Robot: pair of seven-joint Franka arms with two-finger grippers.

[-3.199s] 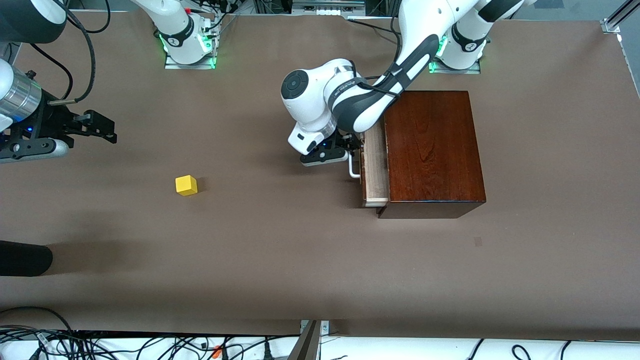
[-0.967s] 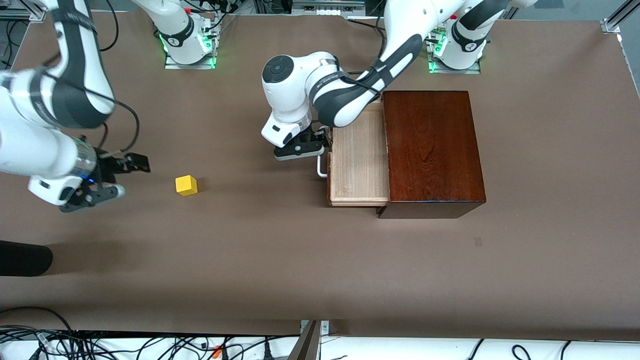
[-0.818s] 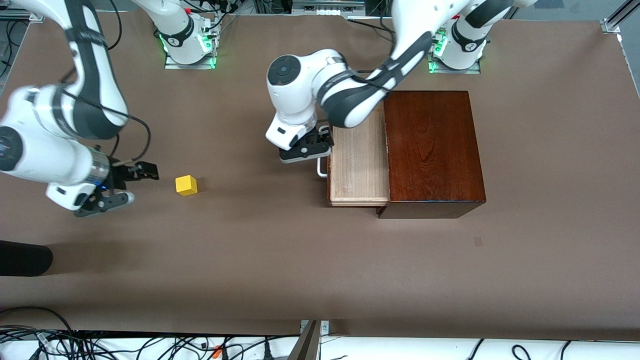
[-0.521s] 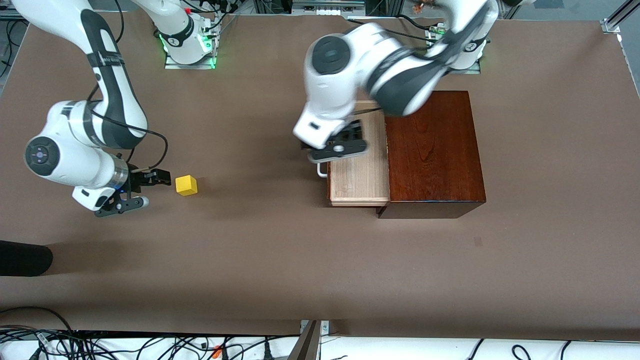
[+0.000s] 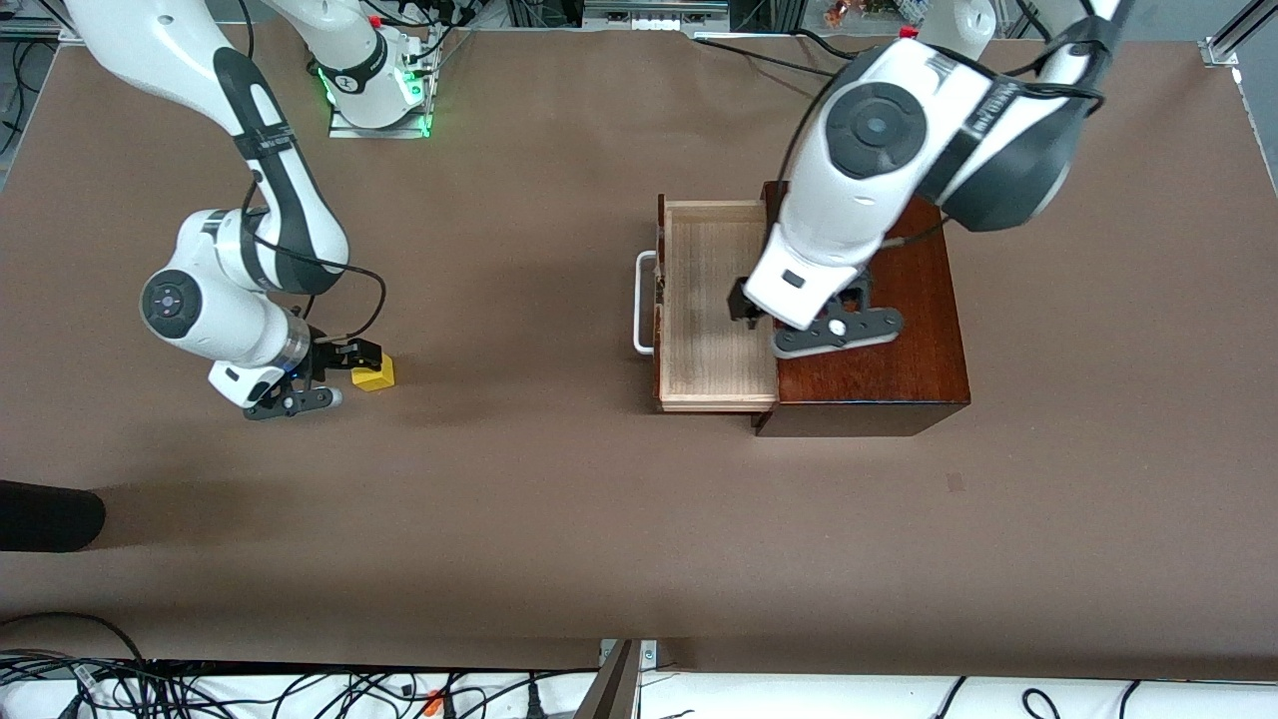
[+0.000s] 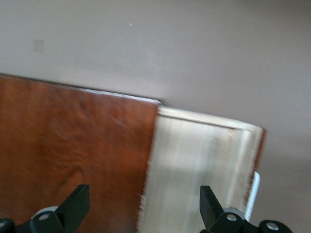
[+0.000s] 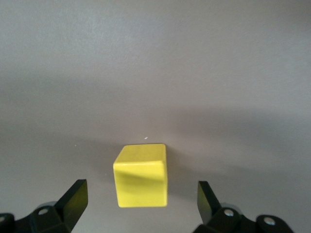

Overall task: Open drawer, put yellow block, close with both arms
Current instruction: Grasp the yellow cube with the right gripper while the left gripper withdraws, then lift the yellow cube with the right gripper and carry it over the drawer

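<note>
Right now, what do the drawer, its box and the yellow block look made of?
Drawer: pale unfinished-looking wood, matte, straight grain showing on its floor; its white bar handle could be metal or plastic.
Box: reddish-brown wood or veneer, glossy, with visible grain figure and reflections.
Yellow block: solid matte yellow, crisp edges, no grain visible; painted wood or plastic, cannot tell which.

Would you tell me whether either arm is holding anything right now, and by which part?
Nothing is held. The right tool is open beside the small yellow cube on the table, not gripping it. The left tool is open and empty above the mahogany box and its open drawer.
</note>
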